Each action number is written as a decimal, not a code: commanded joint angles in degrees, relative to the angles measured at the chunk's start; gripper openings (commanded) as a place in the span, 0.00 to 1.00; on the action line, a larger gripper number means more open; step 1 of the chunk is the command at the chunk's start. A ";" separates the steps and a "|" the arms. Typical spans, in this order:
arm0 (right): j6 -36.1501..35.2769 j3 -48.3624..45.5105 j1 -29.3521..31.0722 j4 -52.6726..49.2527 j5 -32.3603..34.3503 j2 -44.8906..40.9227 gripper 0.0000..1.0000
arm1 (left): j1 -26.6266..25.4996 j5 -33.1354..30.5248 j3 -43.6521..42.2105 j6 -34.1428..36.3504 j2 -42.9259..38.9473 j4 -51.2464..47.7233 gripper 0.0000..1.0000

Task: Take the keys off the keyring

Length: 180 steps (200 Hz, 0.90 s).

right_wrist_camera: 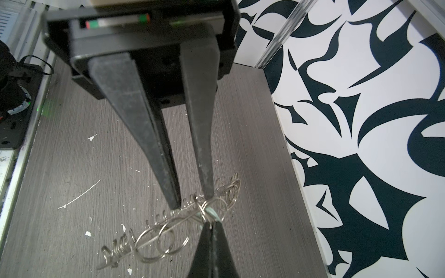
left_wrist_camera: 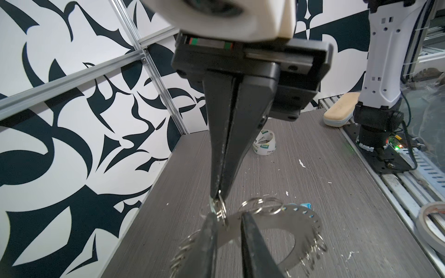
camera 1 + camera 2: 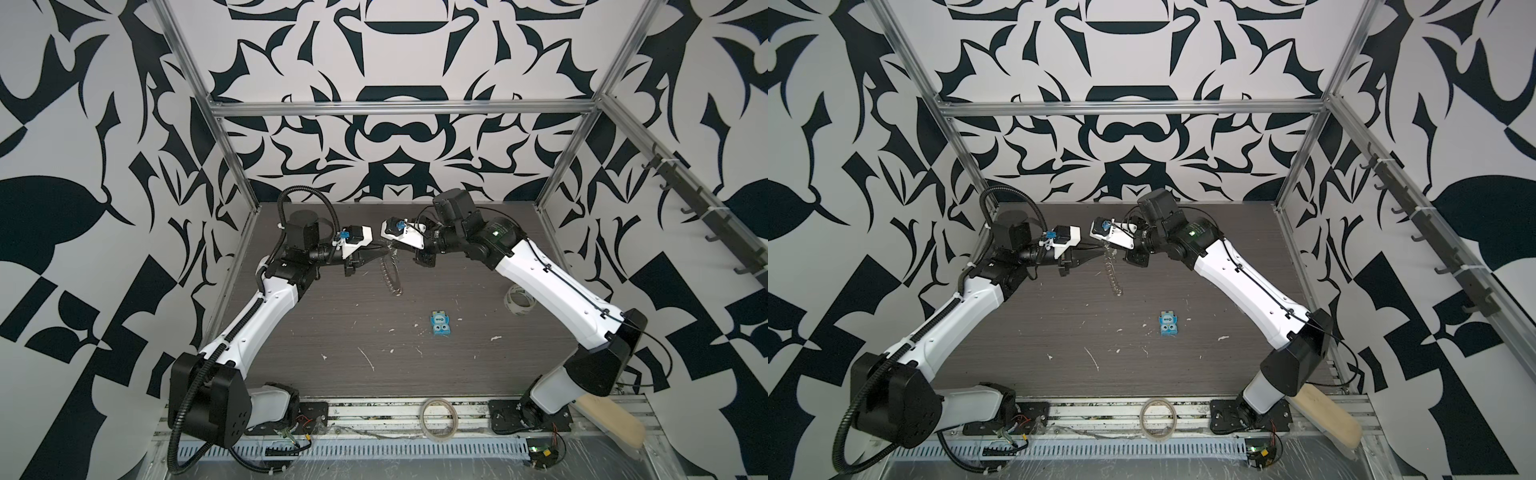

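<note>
The keyring point(image 3: 391, 272) point(image 3: 1113, 274) is a grey metal disc fringed with wire split rings, standing on edge above the table between my two grippers. My right gripper point(image 1: 212, 223) point(image 2: 218, 193) point(image 3: 394, 248) is shut on one split ring at the disc's upper rim. The pale green key point(image 1: 213, 214) point(image 2: 212, 206) hangs on that ring. My left gripper point(image 2: 226, 215) point(image 1: 191, 201) point(image 3: 384, 250) reaches in from the opposite side. Its jaws stand narrowly apart, with the tips at the disc's face point(image 2: 301, 223) on either side of the held ring. Nothing shows clamped between them.
A blue packet with cartoon eyes point(image 3: 441, 324) lies mid-table. A translucent tape roll point(image 3: 517, 300) point(image 2: 264, 143) sits under the right arm. A beige tape ring point(image 3: 438, 417) lies on the front rail, a beige block point(image 3: 611, 419) at front right. White flecks dot the table.
</note>
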 commanded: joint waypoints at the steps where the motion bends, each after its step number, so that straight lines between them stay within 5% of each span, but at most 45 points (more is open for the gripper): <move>1: 0.66 -0.32 -0.15 4.03 -1.23 -1.90 0.00 | 0.24 2.64 -0.71 -5.07 -0.46 6.51 0.22; 180: 1.84 2.05 0.19 4.90 -3.90 -0.40 0.00 | 0.18 1.18 -0.24 -6.93 2.03 7.12 0.12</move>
